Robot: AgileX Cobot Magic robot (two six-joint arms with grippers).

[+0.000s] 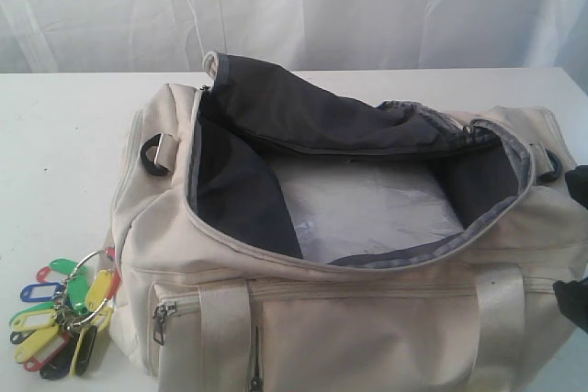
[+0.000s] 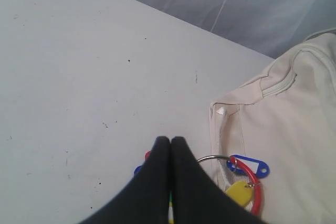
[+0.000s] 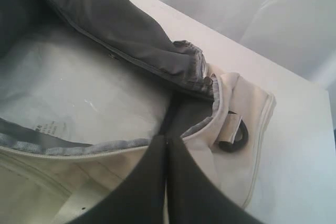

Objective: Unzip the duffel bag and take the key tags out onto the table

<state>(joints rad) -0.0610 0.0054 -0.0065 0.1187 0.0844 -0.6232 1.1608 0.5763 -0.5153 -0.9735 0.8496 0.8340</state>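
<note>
The cream duffel bag [image 1: 367, 328] lies on the white table [image 1: 55, 153] with its top unzipped and its dark grey lining folded back. The key tags [image 1: 64, 314], a colourful bunch on metal rings, rest on the table against the bag's left end. My left gripper [image 2: 170, 139] hangs shut just above the key tags [image 2: 251, 166], its fingers almost together, most likely with something thin between them. It is outside the exterior view. My right gripper [image 3: 166, 139] is shut and empty over the bag's right end [image 3: 239, 103], close to the zip opening's rim.
A pale sheet [image 1: 367, 208] lines the bag's open bottom. Black D-rings sit at both ends [image 1: 152, 155] [image 3: 233, 141]. A white curtain [image 1: 367, 6] hangs behind the table. Dark parts of the right arm [image 1: 577, 305] show at the right edge.
</note>
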